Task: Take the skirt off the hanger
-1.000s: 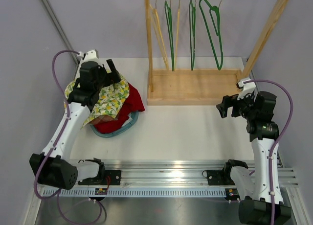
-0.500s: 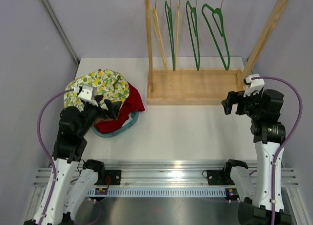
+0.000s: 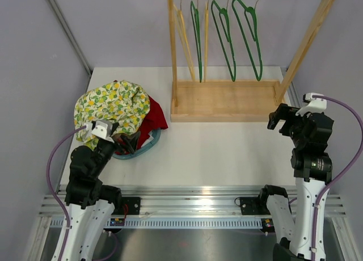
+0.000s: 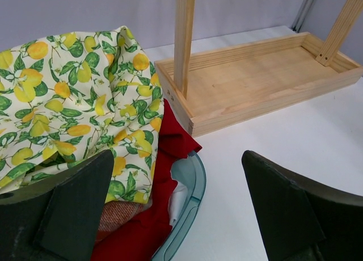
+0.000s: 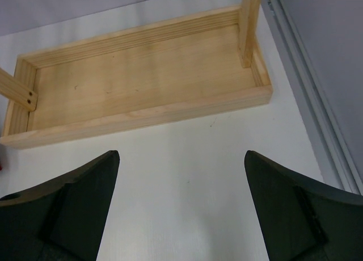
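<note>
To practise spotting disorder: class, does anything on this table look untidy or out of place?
Yes: the lemon-print skirt and a red garment lie crumpled in a heap that overflows the teal basin at the left. The hangers on the rack hang bare.

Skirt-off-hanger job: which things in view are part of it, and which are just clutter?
Job:
- lemon-print garment, likely the skirt, lying on top of the pile
- hangers, all bare
- wooden rack they hang on

Lying about:
- red garment under the print one
- teal basin holding the pile
</note>
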Controlling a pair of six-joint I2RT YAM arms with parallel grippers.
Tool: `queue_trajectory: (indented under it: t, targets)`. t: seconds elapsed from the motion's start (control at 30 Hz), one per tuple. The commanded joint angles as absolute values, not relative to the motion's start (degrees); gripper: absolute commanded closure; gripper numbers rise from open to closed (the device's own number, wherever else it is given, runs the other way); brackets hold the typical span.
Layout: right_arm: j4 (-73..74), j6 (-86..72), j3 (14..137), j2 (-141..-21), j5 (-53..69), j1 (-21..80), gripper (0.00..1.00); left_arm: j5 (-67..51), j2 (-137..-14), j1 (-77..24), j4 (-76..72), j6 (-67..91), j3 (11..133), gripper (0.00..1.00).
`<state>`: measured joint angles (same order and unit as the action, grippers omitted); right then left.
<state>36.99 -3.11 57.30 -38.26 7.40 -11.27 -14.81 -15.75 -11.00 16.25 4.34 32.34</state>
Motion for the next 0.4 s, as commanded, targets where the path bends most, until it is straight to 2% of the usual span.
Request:
queue_trajectory:
  t: [0.0, 0.37]
  targets:
    - [33.75, -6.68, 56.25, -37.97, 0.35, -11.43, 0.00, -13.97, -14.77, -11.07, 14.41, 4.04, 32.17, 0.01]
    - [30.85, -5.46, 54.84, -38.41, -4.22, -11.43, 0.00, -13.71, -13.19, -11.07, 14.59, 3.87, 31.82, 0.01]
